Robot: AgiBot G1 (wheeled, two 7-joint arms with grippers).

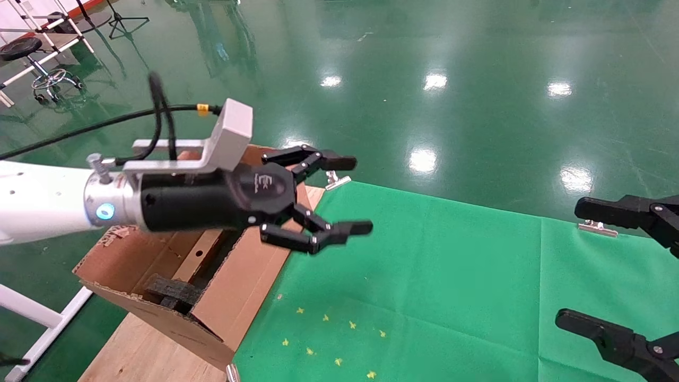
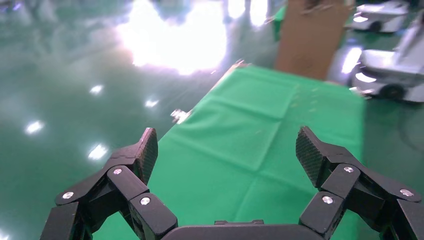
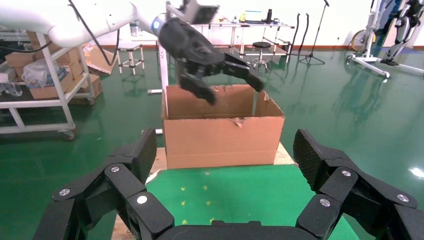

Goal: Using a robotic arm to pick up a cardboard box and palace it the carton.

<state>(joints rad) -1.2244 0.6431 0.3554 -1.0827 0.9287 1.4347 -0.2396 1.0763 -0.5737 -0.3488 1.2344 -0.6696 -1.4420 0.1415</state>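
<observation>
The robotic arm is my left arm, white and silver with a black wrist. Its gripper (image 1: 350, 196) hangs open and empty above the carton's (image 1: 249, 286) table-side wall, fingers pointing over the green cloth. In the left wrist view the gripper (image 2: 227, 150) has nothing between its pads. The carton also shows in the right wrist view (image 3: 222, 137), with the left gripper (image 3: 234, 90) above its open top. Inside the carton a narrow brown cardboard face with a small round hole (image 1: 200, 253) shows; it looks like the cardboard box. My right gripper (image 1: 572, 263) is open and empty at the right edge.
Black foam blocks (image 1: 170, 292) lie in the carton's near end. The carton stands on a wooden board (image 1: 143, 345) beside the green cloth (image 1: 451, 286). Small yellow marks (image 1: 329, 339) dot the cloth. Metal clips (image 1: 337, 180) hold its far edge. Stools and racks stand far off.
</observation>
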